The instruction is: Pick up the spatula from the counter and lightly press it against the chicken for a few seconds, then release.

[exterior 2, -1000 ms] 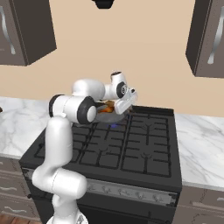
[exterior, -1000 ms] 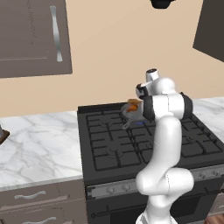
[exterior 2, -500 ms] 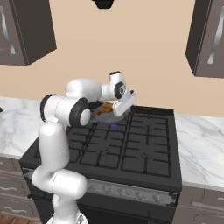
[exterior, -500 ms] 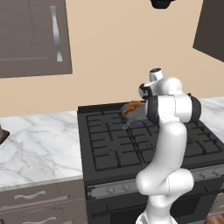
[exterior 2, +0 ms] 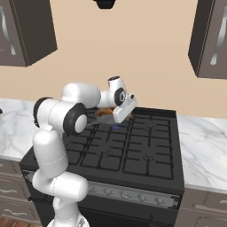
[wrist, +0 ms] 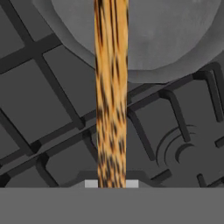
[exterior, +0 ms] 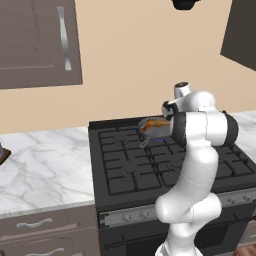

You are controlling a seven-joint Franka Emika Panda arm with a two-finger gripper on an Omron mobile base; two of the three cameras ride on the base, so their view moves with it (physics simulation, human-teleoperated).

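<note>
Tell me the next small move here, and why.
Probably ease the spatula down toward the chicken in the pan: the gripper is shut on the wooden handle, which reaches over the pan's rim, but contact with the chicken isn't visible.

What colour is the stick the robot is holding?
The spatula handle is orange-brown with dark streaks, like wood. The hand view shows it best.

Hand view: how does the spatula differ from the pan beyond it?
The spatula is a long, narrow strip of streaked orange-brown; the pan is broad, round and plain grey. The spatula runs from bottom to top of the view, crossing the pan's rim; the pan lies across the top. Both are above the black stove grate.
</note>
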